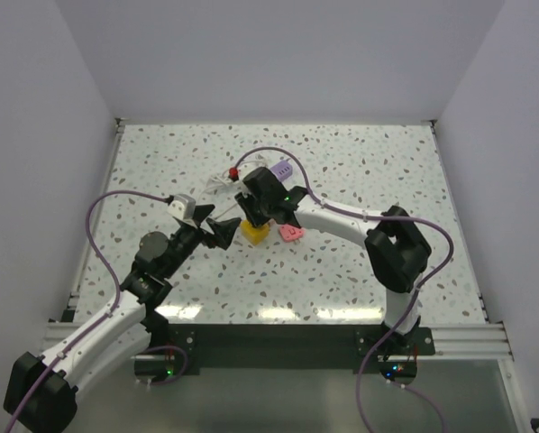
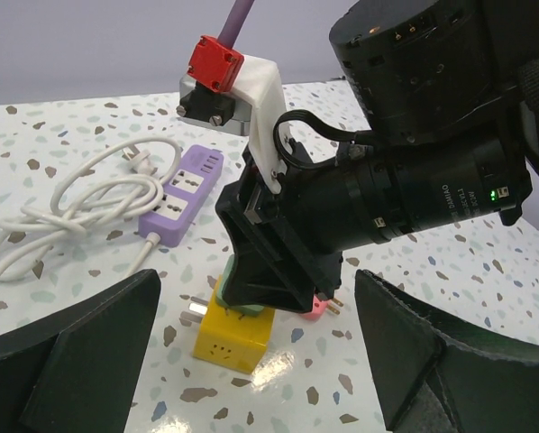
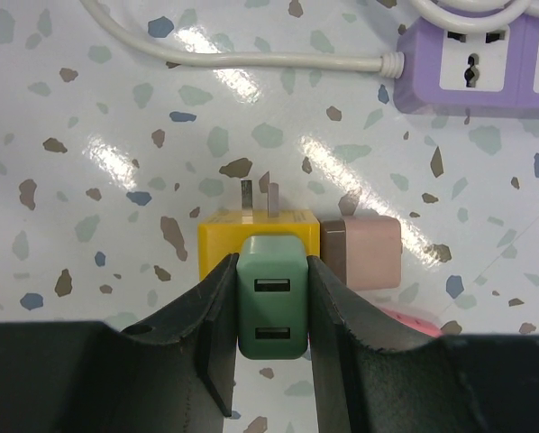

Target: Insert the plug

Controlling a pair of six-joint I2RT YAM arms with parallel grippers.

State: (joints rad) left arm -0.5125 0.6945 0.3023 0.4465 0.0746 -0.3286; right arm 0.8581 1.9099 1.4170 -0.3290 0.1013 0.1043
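My right gripper (image 3: pixel 270 317) is shut on a green USB charger plug (image 3: pixel 270 302), with a finger on each of its sides. The plug sits against the top of a yellow cube adapter (image 3: pixel 217 242) that lies on the table with its metal prongs (image 3: pixel 260 194) pointing away. The plug's own prongs are hidden. In the left wrist view the green plug (image 2: pixel 238 307) touches the yellow cube (image 2: pixel 232 338) under the right gripper. My left gripper (image 2: pixel 260 361) is open and empty, just left of the cube in the top view (image 1: pixel 217 230).
A purple power strip (image 2: pixel 184 192) with a coiled white cable (image 2: pixel 62 203) lies behind the cube. A pale pink adapter (image 3: pixel 367 249) stands right of the cube. A bright pink plug (image 1: pixel 292 233) lies beside it. The right arm (image 2: pixel 432 180) looms close in front of the left gripper.
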